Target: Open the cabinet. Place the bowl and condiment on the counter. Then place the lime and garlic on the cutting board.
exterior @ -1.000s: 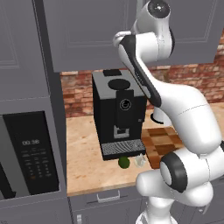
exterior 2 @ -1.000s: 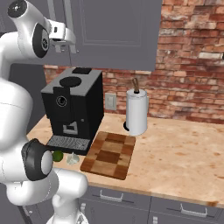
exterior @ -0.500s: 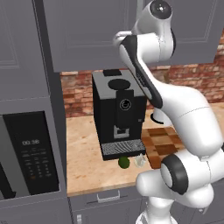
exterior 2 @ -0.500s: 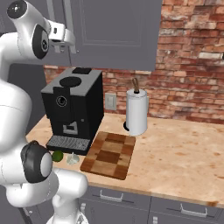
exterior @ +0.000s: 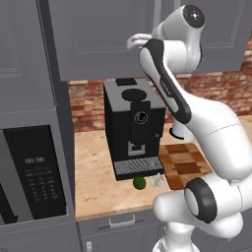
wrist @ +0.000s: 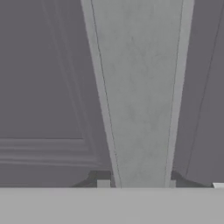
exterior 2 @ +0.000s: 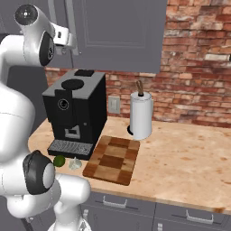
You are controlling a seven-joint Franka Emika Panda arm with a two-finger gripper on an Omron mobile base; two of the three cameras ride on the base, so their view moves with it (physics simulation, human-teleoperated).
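Reaching up to the cabinet point(exterior 2: 117, 31), the gripper point(exterior 2: 67, 41) is sitting right at one of the long vertical bar handles point(wrist: 138, 92) of the closed doors. In the hand view this pale grey bar is running from top to bottom very close in front of the camera, with the panelled door behind it. How wide the gripper is standing, and whether it is holding the bar, I cannot tell, because the finger tips are hidden.

Below the cabinet, a black coffee machine point(exterior: 134, 128) is standing on the beige bench point(exterior 2: 180, 158), against the brick wall point(exterior 2: 198, 63). Just in front of its drip tray, the lime point(exterior: 139, 182) and the garlic point(exterior: 157, 181) are lying on the bench, close beside each other, with the lime on the left. The checkered cutting board point(exterior 2: 113, 159) is lying flat to the right of the machine, near the garlic, and nothing is lying on it. Behind the board, a white paper-towel roll point(exterior 2: 141, 115) with a wooden knob is standing upright. At the far left, a tall grey unit is carrying a black microwave point(exterior: 32, 172).
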